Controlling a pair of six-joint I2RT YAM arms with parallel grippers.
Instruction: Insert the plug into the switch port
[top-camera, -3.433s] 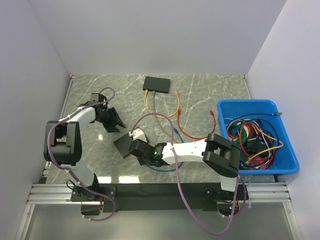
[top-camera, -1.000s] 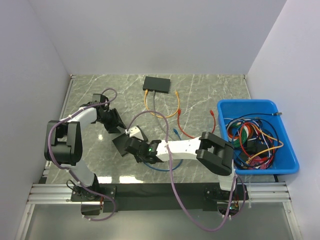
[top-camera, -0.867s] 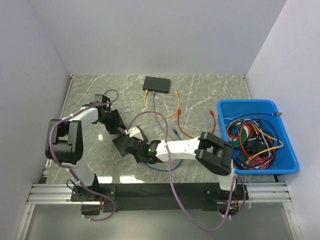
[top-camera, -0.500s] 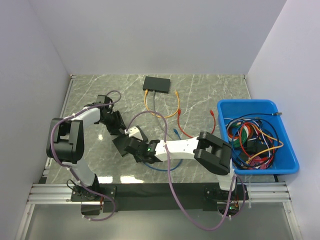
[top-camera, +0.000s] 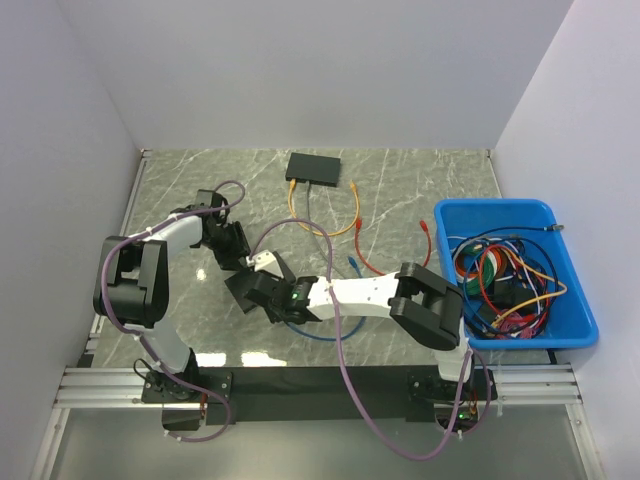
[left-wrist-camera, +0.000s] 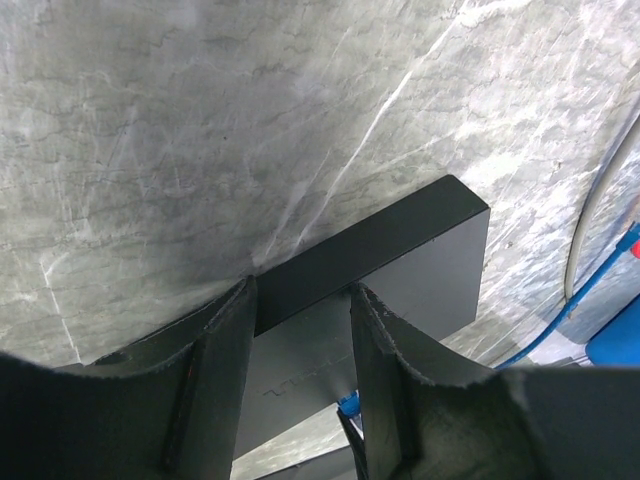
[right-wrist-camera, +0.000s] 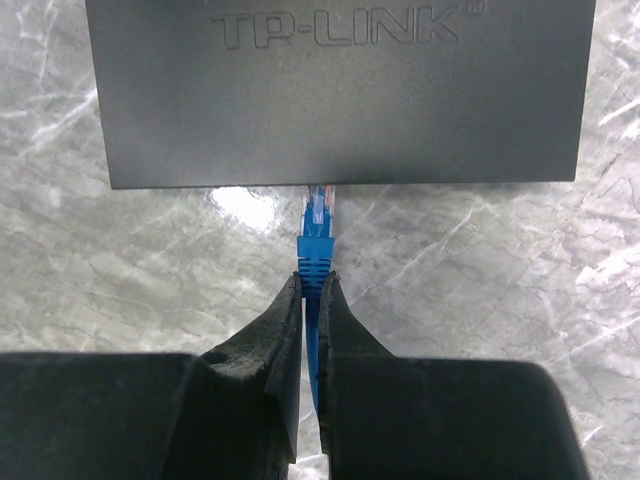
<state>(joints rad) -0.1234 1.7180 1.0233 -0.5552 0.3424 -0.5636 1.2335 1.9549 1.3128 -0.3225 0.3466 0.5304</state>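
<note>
A black TP-LINK switch lies on the marble table; it shows in the top view and the left wrist view. My right gripper is shut on a blue plug with its blue cable. The plug's clear tip is at the switch's near edge, at a port. In the top view my right gripper sits at the switch's right side. My left gripper is open, its fingers straddling the switch's far edge; in the top view it is at the switch's upper left.
A second black switch lies at the back with an orange and a grey cable plugged in. A red cable and a blue cable lie on the table. A blue bin of tangled cables stands at the right.
My left gripper has moved right and down to the switch's upper-left edge. My right gripper with the plug has crept left toward the switch.
</note>
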